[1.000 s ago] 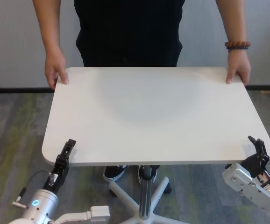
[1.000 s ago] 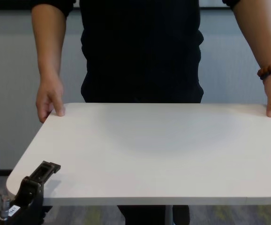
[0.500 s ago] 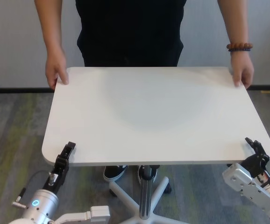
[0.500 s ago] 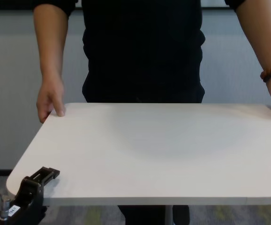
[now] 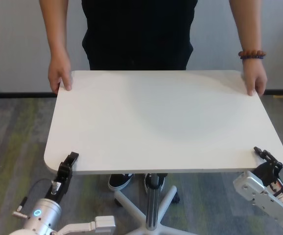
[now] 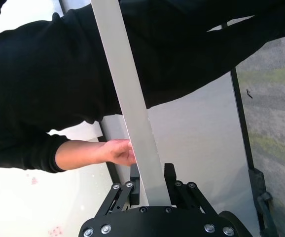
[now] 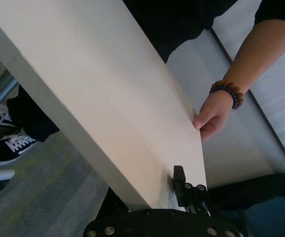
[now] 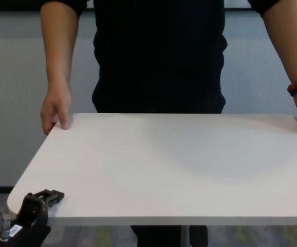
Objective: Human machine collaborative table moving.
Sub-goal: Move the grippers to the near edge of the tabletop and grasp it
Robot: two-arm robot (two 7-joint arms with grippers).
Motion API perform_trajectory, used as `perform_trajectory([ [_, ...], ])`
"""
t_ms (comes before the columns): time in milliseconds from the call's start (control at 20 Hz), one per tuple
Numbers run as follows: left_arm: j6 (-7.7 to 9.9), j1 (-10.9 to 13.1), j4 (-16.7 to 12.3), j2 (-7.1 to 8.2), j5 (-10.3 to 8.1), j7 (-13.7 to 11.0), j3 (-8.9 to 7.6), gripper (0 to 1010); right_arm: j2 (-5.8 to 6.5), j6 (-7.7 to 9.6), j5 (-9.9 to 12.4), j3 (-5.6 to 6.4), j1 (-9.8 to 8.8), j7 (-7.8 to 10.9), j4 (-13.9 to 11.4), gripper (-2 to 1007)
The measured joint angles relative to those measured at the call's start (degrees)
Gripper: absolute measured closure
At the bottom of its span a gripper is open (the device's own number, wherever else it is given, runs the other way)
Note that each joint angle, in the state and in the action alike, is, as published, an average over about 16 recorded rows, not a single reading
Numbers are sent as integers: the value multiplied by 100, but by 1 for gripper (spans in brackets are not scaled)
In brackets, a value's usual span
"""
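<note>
The white table point(image 5: 161, 122) stands between me and the human point(image 5: 136, 34), who holds its two far corners with a hand point(image 5: 59, 73) on the left and a braceleted hand point(image 5: 255, 81) on the right. My left gripper point(image 5: 69, 160) is at the near left corner. In the left wrist view point(image 6: 151, 174) its fingers point(image 6: 134, 181) hug the thin edge on both sides. My right gripper point(image 5: 263, 154) is at the near right corner. In the right wrist view its upper finger point(image 7: 179, 178) lies on the tabletop, and the lower finger is hidden.
The silver centre post point(image 5: 153, 203) and white star base point(image 5: 129, 204) stand under the table. The human's shoes point(image 5: 119, 181) are near the base. A grey wall point(image 5: 14, 44) is behind the human, and carpet point(image 5: 14, 147) lies on both sides.
Both grippers' upper fingers have come down from a raised tilt onto the tabletop near its near edge. The human's braceleted hand has shifted a little along the far right corner.
</note>
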Motion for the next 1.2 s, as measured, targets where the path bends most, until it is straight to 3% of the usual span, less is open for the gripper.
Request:
perform_trajectory([
  [400, 0, 0, -1, 0, 0, 3, 0, 716, 0, 0, -4, 0, 0, -1, 0, 605],
  [1200, 0, 0, 0, 0, 0, 0, 0, 720, 0, 1, 0, 0, 0, 3, 0, 608],
])
